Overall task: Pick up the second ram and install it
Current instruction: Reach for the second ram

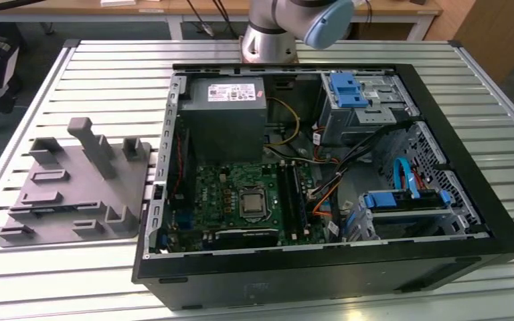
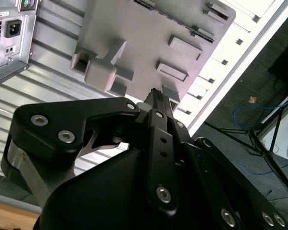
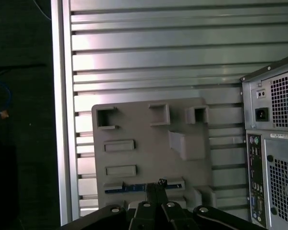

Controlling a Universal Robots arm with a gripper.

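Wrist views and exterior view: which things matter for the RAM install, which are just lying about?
Job: dark memory stick in grey tray; green board; gripper above tray.
Idle: power supply; blue drive bracket; blue cable.

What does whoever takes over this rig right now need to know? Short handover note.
Gripper: shut, holding nothing, hanging above the grey tray and apparently clear of it.
Second ram: a dark strip lying in a slot of the tray, with one end under the fingertips in the first wrist view.
The tray sits on the slatted table, at the exterior view's left of the open PC case.
Done: nothing; the ram is not yet picked.
Left: pick it up and seat it in the black memory sockets on the green motherboard.
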